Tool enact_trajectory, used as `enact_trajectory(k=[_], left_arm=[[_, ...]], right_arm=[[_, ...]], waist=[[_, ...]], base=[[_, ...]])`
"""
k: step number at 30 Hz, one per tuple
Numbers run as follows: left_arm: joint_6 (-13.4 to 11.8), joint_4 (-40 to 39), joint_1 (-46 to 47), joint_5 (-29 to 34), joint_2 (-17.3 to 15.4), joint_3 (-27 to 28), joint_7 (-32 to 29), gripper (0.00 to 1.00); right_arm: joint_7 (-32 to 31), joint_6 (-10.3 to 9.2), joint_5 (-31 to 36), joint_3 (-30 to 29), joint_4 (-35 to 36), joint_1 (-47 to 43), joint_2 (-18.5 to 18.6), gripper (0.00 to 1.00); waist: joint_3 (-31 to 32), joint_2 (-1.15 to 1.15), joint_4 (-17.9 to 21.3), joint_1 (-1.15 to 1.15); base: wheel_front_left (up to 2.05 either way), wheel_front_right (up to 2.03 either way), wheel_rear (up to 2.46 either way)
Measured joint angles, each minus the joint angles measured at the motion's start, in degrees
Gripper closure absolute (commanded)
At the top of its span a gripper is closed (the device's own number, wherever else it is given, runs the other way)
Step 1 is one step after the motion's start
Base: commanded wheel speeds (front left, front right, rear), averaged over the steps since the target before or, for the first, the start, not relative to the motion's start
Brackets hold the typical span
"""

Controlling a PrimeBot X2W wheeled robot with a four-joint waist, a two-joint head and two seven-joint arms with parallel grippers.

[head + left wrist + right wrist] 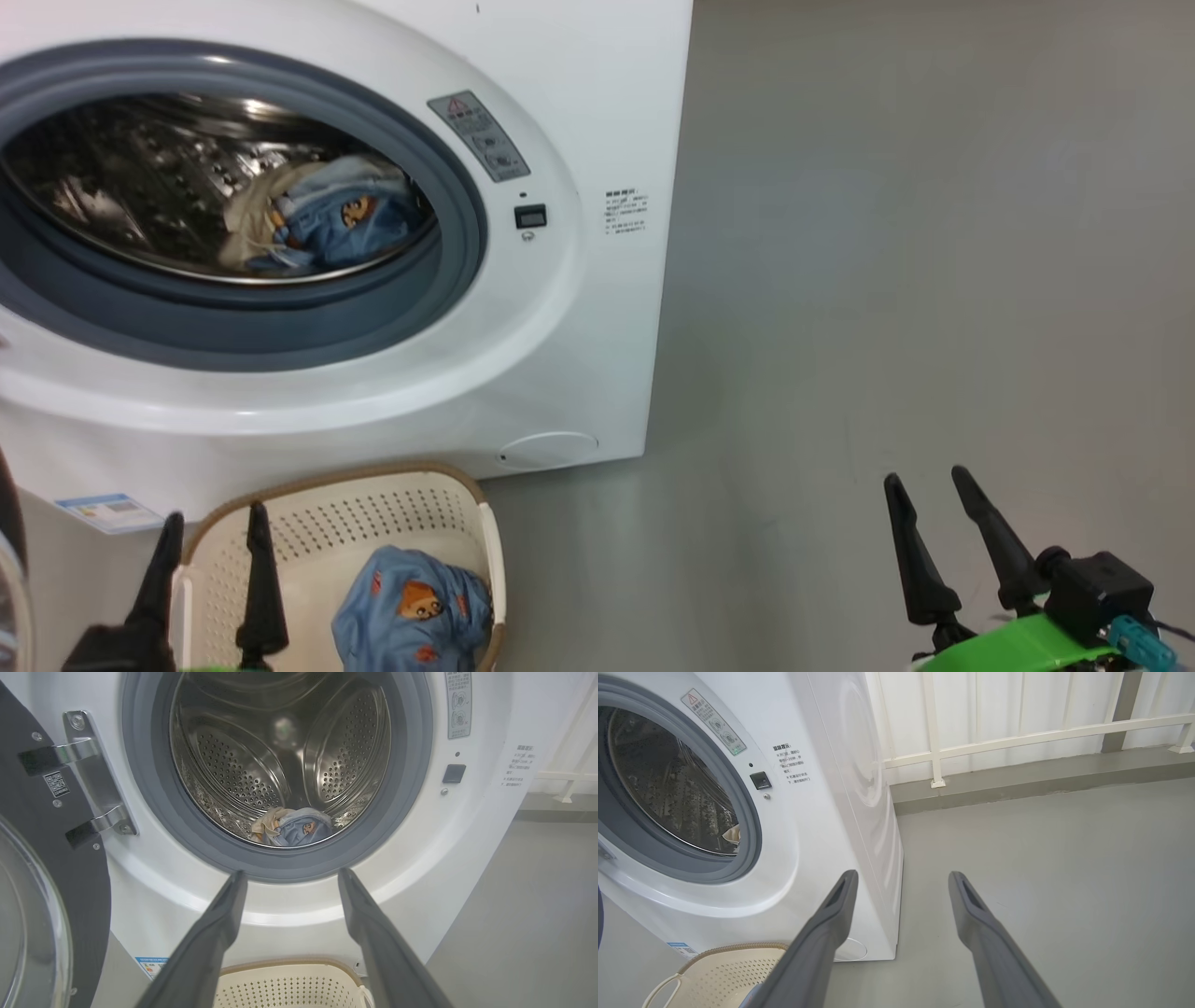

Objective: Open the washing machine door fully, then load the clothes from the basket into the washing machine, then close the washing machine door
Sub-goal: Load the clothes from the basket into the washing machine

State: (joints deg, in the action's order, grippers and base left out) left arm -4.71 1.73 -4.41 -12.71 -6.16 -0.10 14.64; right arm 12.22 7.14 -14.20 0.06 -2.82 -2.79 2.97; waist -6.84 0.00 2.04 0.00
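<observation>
Bright, even, diffuse light; shadows soft. Glare streaks the drum (233,765) ahead of the left gripper (292,872), perhaps from overhead lamps. Wrist views bow straight lines at their edges; the close foreground is slightly blurred.

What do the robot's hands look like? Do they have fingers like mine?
Not like yours. The left gripper and the right gripper each have just two long, thin, dark fingers that narrow to pointed tips, like pincers. Behind the right one sit a bright green band, a small black box and a teal plug.
</observation>
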Motion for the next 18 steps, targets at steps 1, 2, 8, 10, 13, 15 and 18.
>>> enact_trajectory(k=[1,2,8,10,13,15,18], left_arm=[[0.0,0.3,0.8,0.0,-0.1,0.0,0.0,0.00],[0.1,0.5,1.6,0.0,-0.1,0.0,0.0,0.00],[1.0,4.0,6.7,-0.4,-0.2,0.5,0.0,0.00],[1.5,5.9,8.2,-0.9,-0.2,0.6,0.0,0.00],[2.4,9.2,10.7,-1.9,-0.2,0.9,0.0,0.00],[2.8,11.6,12.6,-1.9,-0.2,0.9,0.0,0.00],[3.7,15.2,15.5,-2.8,-0.1,0.9,0.0,0.00]], right_arm=[[0.1,0.00,0.0,0.0,0.1,0.5,0.0,0.00],[0.1,0.00,0.0,0.0,0.2,0.9,0.0,0.00],[0.5,0.00,0.0,0.5,0.3,2.9,0.0,0.00],[0.5,0.00,0.0,0.8,0.3,3.7,0.0,0.00],[0.9,0.00,0.0,1.0,0.3,5.0,0.0,0.00],[1.0,0.00,0.0,1.2,0.3,5.8,0.0,0.00],[1.2,0.00,0.0,1.6,0.2,7.3,0.0,0.00]], waist=[[-0.6,0.00,0.1,0.00],[-1.2,0.00,0.1,0.00],[-5.6,0.00,0.7,0.00],[-7.2,0.00,1.0,0.00],[-9.7,0.00,1.3,0.00],[-11.4,0.00,1.6,0.00],[-14.0,0.00,2.0,0.00]], base=[[0.00,0.00,0.00],[0.00,0.00,0.00],[0.00,0.00,0.00],[0.00,0.00,0.00],[0.00,0.00,0.00],[0.00,0.00,0.00],[0.00,0.00,0.00]])
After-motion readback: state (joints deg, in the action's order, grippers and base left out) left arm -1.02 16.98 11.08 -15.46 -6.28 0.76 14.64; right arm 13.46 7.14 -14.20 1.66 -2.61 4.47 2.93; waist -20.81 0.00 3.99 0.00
